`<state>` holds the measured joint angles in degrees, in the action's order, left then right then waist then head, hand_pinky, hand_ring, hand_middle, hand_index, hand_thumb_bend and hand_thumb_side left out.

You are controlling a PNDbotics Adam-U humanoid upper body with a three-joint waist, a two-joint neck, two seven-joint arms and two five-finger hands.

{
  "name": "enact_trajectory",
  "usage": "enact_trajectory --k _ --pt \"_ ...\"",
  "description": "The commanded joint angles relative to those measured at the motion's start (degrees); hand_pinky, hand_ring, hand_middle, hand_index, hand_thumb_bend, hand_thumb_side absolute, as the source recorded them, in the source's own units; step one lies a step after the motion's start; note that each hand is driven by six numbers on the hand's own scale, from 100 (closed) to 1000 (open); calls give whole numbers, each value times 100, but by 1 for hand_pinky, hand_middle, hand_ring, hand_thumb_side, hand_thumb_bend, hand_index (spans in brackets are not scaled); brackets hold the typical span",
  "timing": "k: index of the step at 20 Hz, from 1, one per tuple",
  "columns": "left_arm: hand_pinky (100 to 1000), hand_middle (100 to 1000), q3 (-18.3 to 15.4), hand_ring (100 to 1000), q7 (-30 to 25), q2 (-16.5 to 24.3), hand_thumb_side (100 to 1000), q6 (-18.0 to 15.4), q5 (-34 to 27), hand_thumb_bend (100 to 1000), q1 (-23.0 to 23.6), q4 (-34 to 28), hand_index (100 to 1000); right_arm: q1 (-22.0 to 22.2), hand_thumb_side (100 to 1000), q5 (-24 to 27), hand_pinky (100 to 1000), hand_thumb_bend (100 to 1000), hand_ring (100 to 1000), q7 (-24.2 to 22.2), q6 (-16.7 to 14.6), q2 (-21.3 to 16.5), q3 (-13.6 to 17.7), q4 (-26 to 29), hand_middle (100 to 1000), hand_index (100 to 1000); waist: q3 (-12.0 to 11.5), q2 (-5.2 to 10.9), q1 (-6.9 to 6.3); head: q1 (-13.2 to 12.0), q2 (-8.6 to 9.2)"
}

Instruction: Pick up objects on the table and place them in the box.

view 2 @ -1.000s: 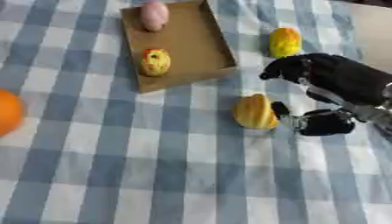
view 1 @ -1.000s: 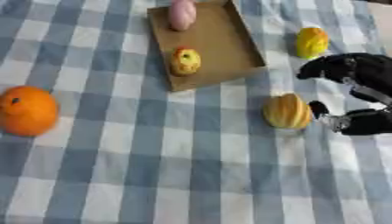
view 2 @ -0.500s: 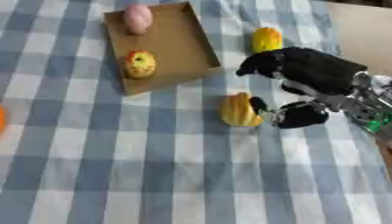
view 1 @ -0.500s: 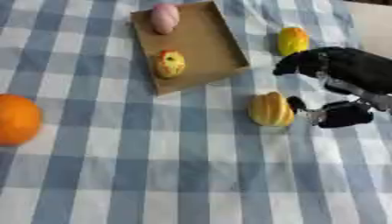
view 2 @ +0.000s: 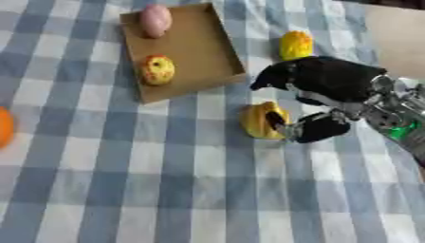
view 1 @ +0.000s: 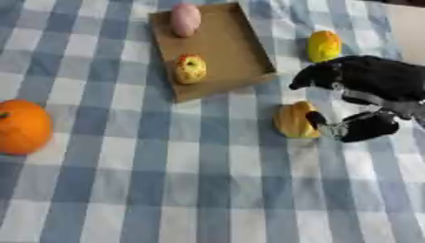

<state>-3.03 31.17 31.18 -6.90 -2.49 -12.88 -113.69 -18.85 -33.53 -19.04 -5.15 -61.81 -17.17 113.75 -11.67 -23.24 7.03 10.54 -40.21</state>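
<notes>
On the checked bench (view 1: pixel 124 190), the right robot hand (view 2: pixel 328 90) reaches around a golden bread roll (view 2: pixel 262 120), thumb touching its right side and fingers spread above, not closed. Beyond lies the box (view 1: pixel 232 52), holding a pink fruit (view 1: pixel 186 19) and a yellow one (view 1: pixel 190 69). An orange (view 1: pixel 23 126) sits far left, a yellow-and-red fruit just right of the box.
</notes>
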Motion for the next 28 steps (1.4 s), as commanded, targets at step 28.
enact_trajectory --k 28 --pt "732 692 3 791 -87 21 552 -10 -13 240 -108 -91 774 -100 452 -719 786 100 830 -861 781 -53 -197 84 815 885 -136 -49 -36 62 176"
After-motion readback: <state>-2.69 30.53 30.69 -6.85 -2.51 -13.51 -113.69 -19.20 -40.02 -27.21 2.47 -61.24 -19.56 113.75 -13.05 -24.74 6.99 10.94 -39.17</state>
